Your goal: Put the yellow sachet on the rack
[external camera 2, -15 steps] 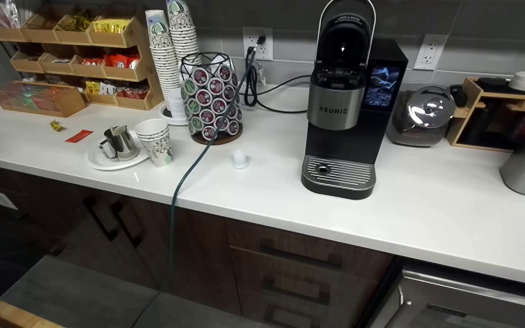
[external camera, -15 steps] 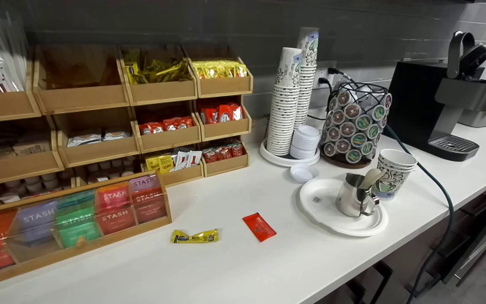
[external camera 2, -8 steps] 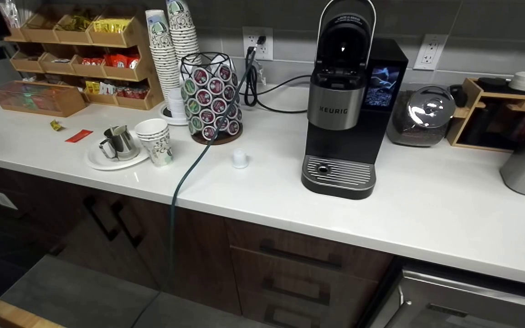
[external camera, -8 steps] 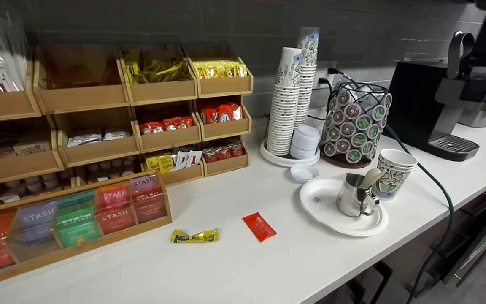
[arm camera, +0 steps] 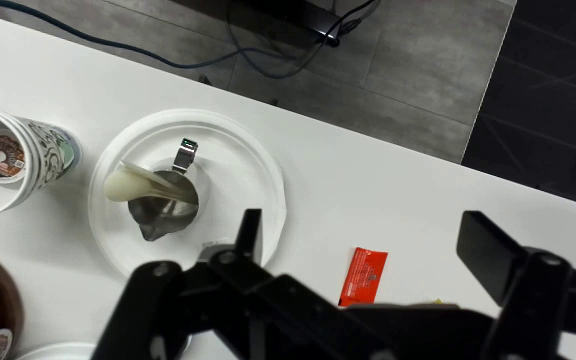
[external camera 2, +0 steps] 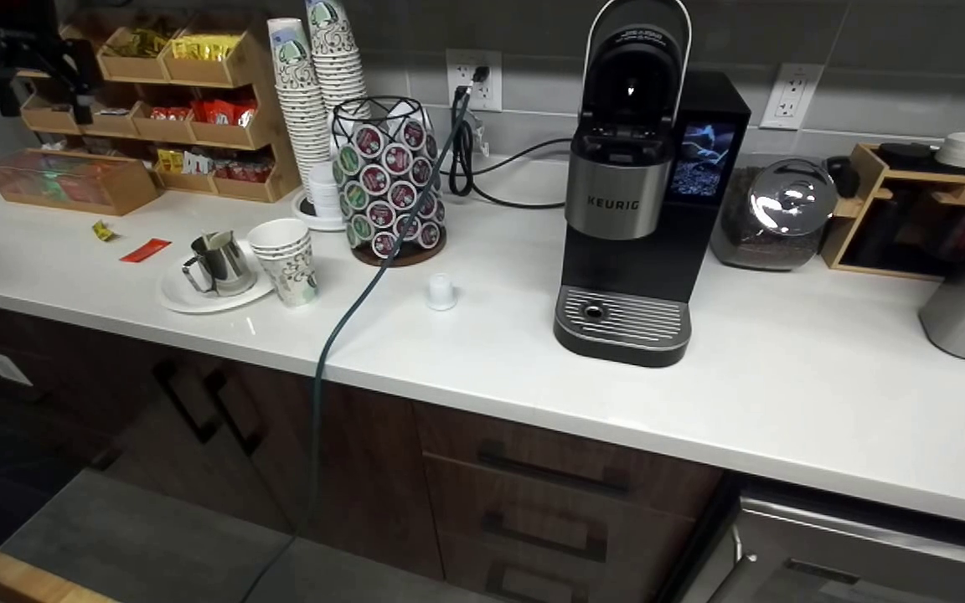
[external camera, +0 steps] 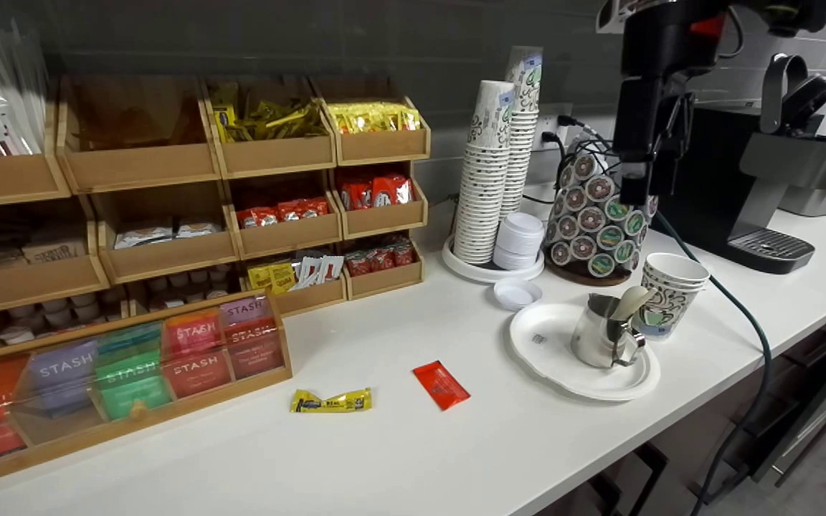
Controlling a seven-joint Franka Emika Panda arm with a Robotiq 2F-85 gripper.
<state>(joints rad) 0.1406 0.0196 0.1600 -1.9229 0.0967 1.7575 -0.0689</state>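
Claw [arm camera: 363,237] spread and empty here, so I'd best swing left past the red packet [external camera: 442,385] and pinch the yellow sachet [external camera: 331,403] low, across its narrow middle.

The yellow sachet [external camera: 330,402] has a slick, glossy skin, like plastic film; the rack [external camera: 169,259] is matt wood. The worktop [external camera: 384,459] is smooth with a soft sheen — the jug [external camera: 594,340] polished, mirror-like metal, the plate [external camera: 553,358] matt — and the hand [arm camera: 367,237] looks dull, its material unclear.
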